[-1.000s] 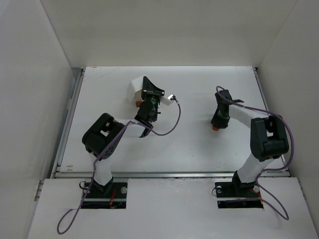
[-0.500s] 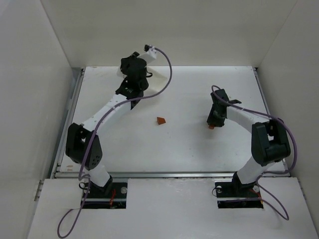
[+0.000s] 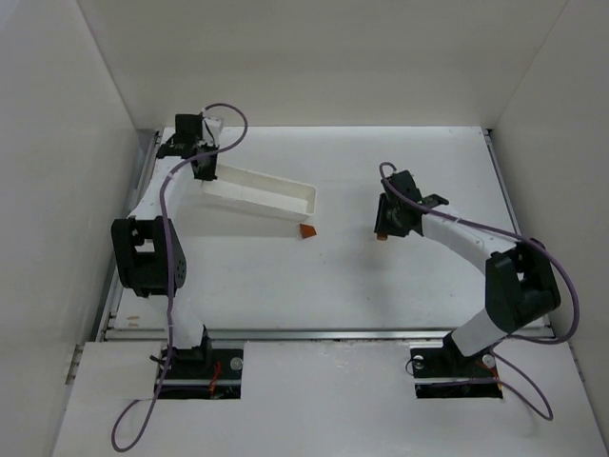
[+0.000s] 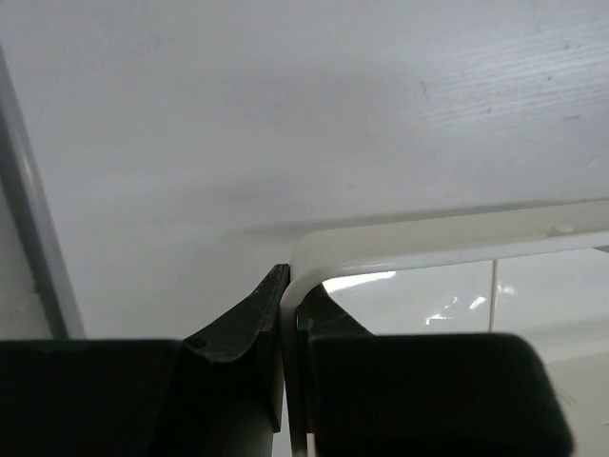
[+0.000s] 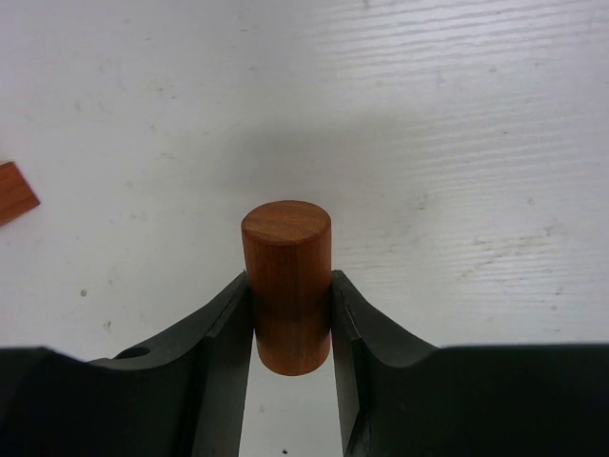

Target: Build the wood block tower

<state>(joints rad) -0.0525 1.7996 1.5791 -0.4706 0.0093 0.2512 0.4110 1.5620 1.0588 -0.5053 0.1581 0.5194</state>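
Orange-brown cylinder (image 5: 285, 276) stayed clamped in right claw (image 5: 290, 284), nearer the loose block (image 3: 306, 230) to its left. Left claw (image 4: 288, 297), pinching the tray (image 4: 409, 238) rim, was carrying it aside, so stacking looked next.

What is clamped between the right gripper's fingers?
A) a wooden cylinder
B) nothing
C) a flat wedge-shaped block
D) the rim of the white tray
A: in the right wrist view the right gripper squeezes an orange-brown wooden cylinder from both sides; the rim of the white tray is pinched by the left gripper instead.
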